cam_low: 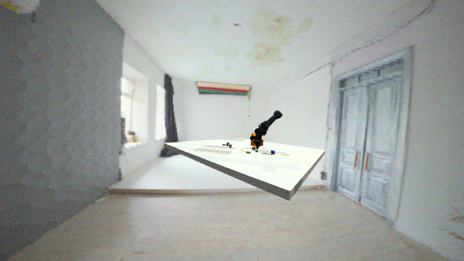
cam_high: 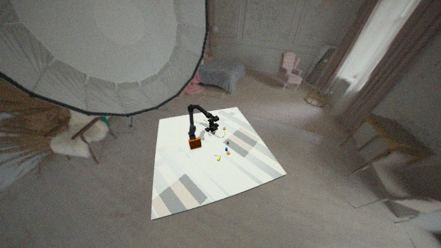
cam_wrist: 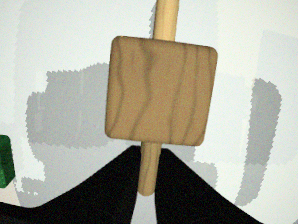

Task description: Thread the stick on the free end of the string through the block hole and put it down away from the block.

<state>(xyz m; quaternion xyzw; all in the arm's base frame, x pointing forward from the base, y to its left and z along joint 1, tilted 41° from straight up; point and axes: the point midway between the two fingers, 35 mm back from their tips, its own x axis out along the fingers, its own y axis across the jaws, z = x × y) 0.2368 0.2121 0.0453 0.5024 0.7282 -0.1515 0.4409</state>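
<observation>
The wooden block [cam_wrist: 161,90] [cam_high: 213,132] [cam_low: 254,148] stands on the table. The stick [cam_wrist: 166,19] runs through it, showing beyond the far side and with its rounded tip sticking out of the near side in the wrist view. My gripper [cam_wrist: 148,157] [cam_low: 257,147] is shut on this near end of the stick, its fingertips close to the block's near face. Whether they touch the block I cannot tell. The yellow string [cam_high: 220,137] curves over the table to the round button [cam_high: 224,128] [cam_low: 248,151]. The join of string and stick is not visible.
A green block [cam_wrist: 5,161] [cam_low: 257,151] lies left of the wooden block in the wrist view. A blue object [cam_low: 272,152] is nearby. Farther off are a brown piece [cam_high: 227,142], a blue one [cam_high: 226,149], an orange one [cam_high: 228,153] and a yellow one [cam_high: 218,158].
</observation>
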